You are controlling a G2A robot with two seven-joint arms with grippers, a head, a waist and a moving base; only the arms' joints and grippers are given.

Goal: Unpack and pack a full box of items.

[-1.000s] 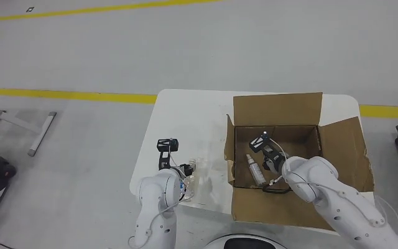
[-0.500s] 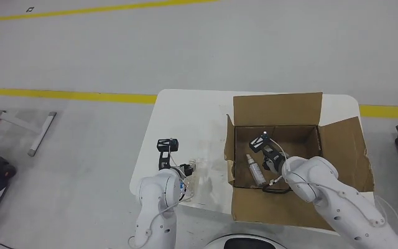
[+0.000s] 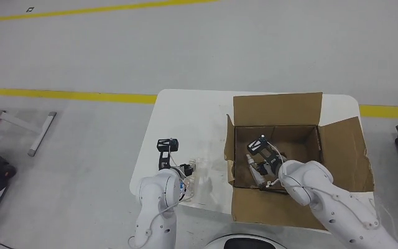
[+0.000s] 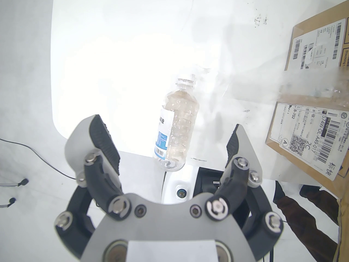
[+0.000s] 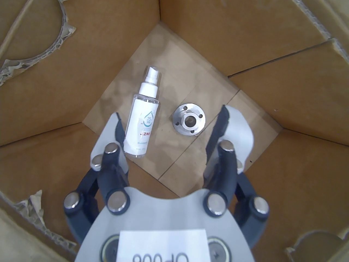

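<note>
Under the box, a white table [image 3: 186,118] carries everything. The box [image 3: 277,109] is brown cardboard with its flaps folded out and its floor mostly bare.

Inside the box, my right claw [image 5: 170,114] hangs spread wide and holds nothing. Outside the box, off its labelled wall, my left claw [image 4: 167,132] is also spread and empty. It hangs above a clear water bottle [image 4: 178,115] that lies on its side on the table.

On the box floor a white spray bottle [image 5: 143,121] lies flat. Just beside it sits a small metal flange [image 5: 188,121].

I judge that I am unpacking, with these two things left inside. Next, the right claw must drop lower and centre on one of them. The flange sits low, so the fingers must reach nearly to the floor.
</note>
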